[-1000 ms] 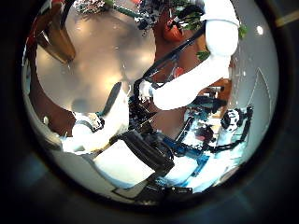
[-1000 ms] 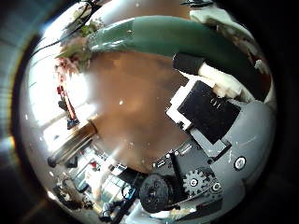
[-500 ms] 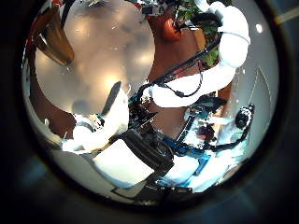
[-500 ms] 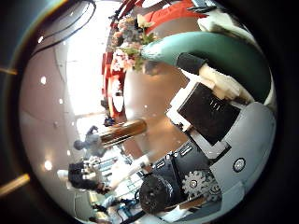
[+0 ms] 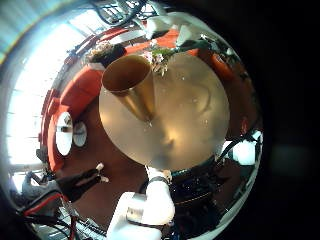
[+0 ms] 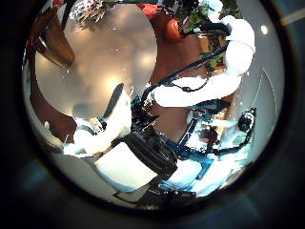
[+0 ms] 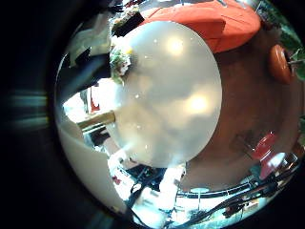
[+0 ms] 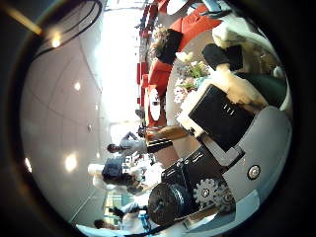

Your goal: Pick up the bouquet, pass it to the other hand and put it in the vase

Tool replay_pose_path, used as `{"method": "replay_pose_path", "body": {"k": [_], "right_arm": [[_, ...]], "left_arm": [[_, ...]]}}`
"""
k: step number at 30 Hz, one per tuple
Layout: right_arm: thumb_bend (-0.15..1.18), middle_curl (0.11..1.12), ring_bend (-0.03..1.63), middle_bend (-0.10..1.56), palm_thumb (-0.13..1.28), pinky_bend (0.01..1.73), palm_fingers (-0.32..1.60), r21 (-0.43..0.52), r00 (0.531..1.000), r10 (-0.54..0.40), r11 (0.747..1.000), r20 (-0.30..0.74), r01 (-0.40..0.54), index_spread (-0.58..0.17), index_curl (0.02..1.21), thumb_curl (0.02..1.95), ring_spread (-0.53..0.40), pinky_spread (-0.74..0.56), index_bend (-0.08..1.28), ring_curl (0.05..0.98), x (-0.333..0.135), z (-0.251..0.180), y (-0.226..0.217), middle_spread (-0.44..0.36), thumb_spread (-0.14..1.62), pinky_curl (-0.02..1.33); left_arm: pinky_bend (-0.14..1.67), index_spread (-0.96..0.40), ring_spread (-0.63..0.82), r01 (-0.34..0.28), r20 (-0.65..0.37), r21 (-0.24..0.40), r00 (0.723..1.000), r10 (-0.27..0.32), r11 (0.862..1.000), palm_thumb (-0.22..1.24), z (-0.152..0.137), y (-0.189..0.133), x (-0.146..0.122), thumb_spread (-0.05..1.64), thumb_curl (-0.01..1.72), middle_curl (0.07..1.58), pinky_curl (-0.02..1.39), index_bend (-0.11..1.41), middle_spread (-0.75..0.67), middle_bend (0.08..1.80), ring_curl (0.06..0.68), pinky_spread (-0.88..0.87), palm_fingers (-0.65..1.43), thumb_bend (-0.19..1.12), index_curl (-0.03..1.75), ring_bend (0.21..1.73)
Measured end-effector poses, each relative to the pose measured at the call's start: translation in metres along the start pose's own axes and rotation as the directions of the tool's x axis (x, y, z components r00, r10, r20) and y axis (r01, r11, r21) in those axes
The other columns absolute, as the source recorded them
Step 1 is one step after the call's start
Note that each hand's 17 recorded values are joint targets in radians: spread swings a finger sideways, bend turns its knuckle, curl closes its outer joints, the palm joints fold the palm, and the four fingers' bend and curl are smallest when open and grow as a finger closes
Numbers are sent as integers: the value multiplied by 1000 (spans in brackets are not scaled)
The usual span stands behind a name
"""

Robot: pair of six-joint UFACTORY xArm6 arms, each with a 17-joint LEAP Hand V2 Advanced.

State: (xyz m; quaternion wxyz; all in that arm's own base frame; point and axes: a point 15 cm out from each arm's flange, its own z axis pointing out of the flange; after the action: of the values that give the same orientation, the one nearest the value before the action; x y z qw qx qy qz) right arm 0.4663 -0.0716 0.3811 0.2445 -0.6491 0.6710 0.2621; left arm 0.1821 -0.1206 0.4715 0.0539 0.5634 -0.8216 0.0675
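Lifted since before, the right hand (image 8: 222,118) grips the bouquet (image 8: 188,79), stems hidden; left hand's fingers unclear.

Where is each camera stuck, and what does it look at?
Left little finger side palm view: on the left palm, over the round table and gold vase; left hand at the edge.
Left thumb side palm view: same palm, facing table, vase and right arm.
Right little finger side palm view: on the right palm, over the table, bouquet nearby.
Right thumb side palm view: right hand holds the bouquet close.
Shared: all show the vase.
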Motion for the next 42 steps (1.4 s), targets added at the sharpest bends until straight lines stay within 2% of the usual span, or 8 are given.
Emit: {"method": "replay_pose_path", "body": {"k": [11,14,18,21,22,28,38,42], "right_arm": [[64,906,1465,1351,1137,1344,1082,-65,993,58,996,-101,-65,-258,1027,1192,-200,-172,1124,725,40,8,15,-153,891,804],[-15,901,1450,1327,1026,1332,1054,-91,992,74,992,-104,-83,-261,1028,1172,-202,-185,1106,725,48,16,22,-156,907,812],[-63,863,1400,1225,880,1266,911,-145,981,99,982,-167,-124,-280,996,1056,-204,-266,951,696,74,22,32,-161,946,776],[-59,846,1386,1159,712,1180,524,-187,968,120,969,-220,-163,-307,944,931,-212,-339,703,684,96,30,37,-172,1000,749],[-48,828,1340,1101,701,1106,291,-196,966,121,966,-227,-167,-310,920,899,-203,-323,644,670,100,34,36,-165,1015,733],[-27,777,1185,1014,679,813,46,-239,957,116,954,-268,-182,-326,817,746,-150,-136,579,591,119,56,29,-136,1070,609],[-31,720,1149,901,648,735,107,-292,893,98,924,-440,-246,-250,684,606,-144,25,391,551,136,90,33,-110,1077,511],[-27,712,1149,852,639,737,102,-234,859,102,940,-502,-248,-231,659,574,-158,33,355,557,146,110,26,-112,1072,499]], "left_arm": [[191,-34,496,-2,-14,0,1000,2,1000,456,0,1,2,1148,345,338,280,188,262,189,175,483,247,-20,409,460],[191,-34,496,-2,-15,1,1000,2,1000,456,0,1,2,1148,344,338,281,188,262,189,175,483,247,-20,409,459],[190,-35,494,-3,-17,0,1000,3,1000,456,0,2,3,1148,344,338,283,188,262,189,178,483,247,-20,409,462],[191,-35,493,3,-17,-1,1000,-3,1000,456,0,1,2,1148,344,337,284,188,262,188,178,483,248,-20,408,462],[191,-35,493,3,-19,-1,1000,-3,1000,456,0,0,2,1148,344,337,284,188,262,188,178,483,248,-20,408,462],[190,-35,493,-3,-25,-4,1000,3,1000,454,1,1,4,1147,345,336,284,189,261,189,179,483,250,-20,407,459],[189,-34,493,-2,-20,-6,1000,2,1000,453,2,0,2,1146,347,335,283,189,261,189,180,482,251,-20,405,456],[189,-34,498,-1,-18,-10,1000,1,1000,453,4,0,2,1146,348,334,282,189,261,189,182,482,252,-20,405,461]]}}
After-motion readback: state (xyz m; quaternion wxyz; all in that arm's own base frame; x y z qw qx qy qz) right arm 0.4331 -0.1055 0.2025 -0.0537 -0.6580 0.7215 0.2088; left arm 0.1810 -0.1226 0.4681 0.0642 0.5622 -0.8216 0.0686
